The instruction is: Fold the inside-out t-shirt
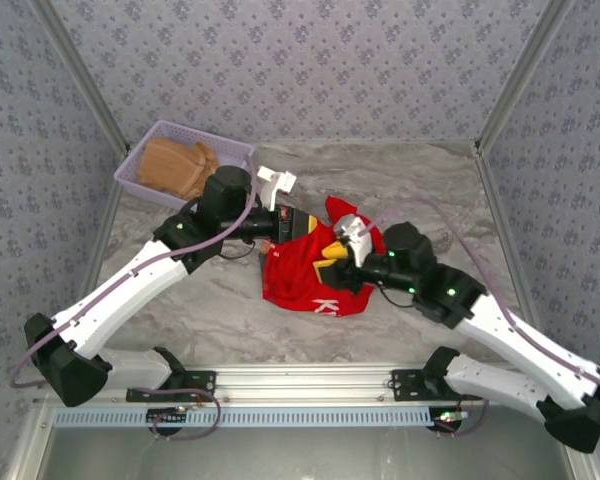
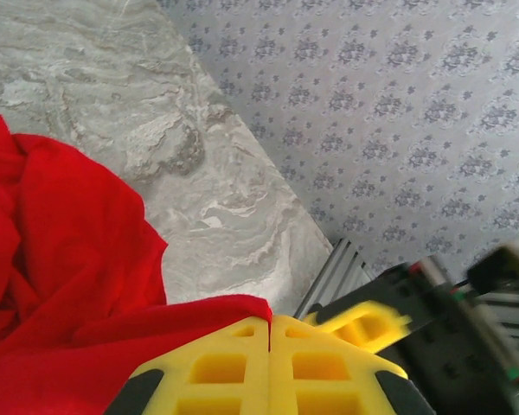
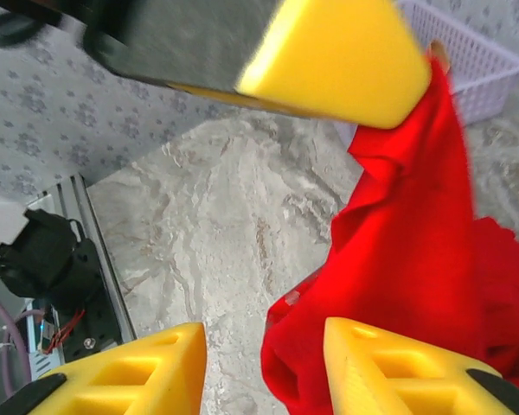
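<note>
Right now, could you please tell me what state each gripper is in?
Left gripper: shut on the t-shirt.
Right gripper: open.

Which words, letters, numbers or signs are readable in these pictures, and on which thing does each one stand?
"K": white print on the red t-shirt, near its edge closest to the arm bases in the top view. The letters after it are too small and creased to read.
No text can be read on the purple basket or on the tan garment inside it.
</note>
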Available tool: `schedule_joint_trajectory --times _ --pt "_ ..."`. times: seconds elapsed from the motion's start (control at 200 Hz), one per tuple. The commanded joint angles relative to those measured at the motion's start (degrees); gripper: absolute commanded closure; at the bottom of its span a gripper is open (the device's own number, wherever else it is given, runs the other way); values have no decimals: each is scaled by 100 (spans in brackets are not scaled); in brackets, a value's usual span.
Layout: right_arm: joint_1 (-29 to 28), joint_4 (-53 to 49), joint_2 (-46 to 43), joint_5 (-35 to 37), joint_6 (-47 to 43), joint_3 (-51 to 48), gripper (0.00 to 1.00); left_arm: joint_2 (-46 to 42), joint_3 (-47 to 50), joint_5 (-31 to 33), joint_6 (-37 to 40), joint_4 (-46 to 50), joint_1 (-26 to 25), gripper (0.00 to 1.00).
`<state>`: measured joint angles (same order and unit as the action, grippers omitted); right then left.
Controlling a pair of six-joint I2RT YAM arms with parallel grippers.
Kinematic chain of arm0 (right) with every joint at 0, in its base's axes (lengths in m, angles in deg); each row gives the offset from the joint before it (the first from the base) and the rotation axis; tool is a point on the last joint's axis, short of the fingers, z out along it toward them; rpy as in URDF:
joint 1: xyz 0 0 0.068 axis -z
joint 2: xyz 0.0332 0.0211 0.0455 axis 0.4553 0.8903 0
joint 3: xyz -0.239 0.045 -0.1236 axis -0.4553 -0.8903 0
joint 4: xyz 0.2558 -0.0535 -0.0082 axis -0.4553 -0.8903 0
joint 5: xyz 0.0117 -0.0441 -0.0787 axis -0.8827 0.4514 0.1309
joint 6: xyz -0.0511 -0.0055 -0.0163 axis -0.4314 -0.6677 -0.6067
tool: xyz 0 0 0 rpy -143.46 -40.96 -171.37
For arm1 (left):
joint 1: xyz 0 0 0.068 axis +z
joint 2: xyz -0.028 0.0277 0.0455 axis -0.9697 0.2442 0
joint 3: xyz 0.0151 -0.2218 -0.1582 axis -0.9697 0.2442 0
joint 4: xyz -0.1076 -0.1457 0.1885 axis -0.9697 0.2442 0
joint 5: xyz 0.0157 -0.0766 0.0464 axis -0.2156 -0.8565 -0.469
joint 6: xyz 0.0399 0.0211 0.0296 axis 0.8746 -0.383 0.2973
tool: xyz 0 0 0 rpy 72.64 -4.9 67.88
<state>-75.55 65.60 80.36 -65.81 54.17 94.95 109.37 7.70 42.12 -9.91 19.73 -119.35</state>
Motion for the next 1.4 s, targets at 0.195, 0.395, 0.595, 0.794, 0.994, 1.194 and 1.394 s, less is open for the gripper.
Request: schedule_joint_trajectory --times 0.195,0.395,0.595,0.794,0.994,1.194,1.394 --pt "-505 1015 897 2407 1000 -319 46 -77 -162 147 -114 4 3 100" --pt "93 1004 361 1362 757 -713 99 -238 -40 344 -64 30 160 100" --pt "1173 1662 -437 -1868 780 -1197 100 -155 249 957 -83 -87 606 100" --pt "1723 3203 -362 -3229 1778 -1596 100 347 168 1186 128 -101 693 91" --pt "1919 3764 -134 -3369 2088 -1712 100 -20 472 1308 399 -13 706 47" --pt "2059 4070 48 -3470 2308 -1749 100 -925 1814 121 696 -1078 564 38" --pt "2157 4134 40 -3489 2413 -1764 100 -968 2018 -159 1352 -1165 135 39"
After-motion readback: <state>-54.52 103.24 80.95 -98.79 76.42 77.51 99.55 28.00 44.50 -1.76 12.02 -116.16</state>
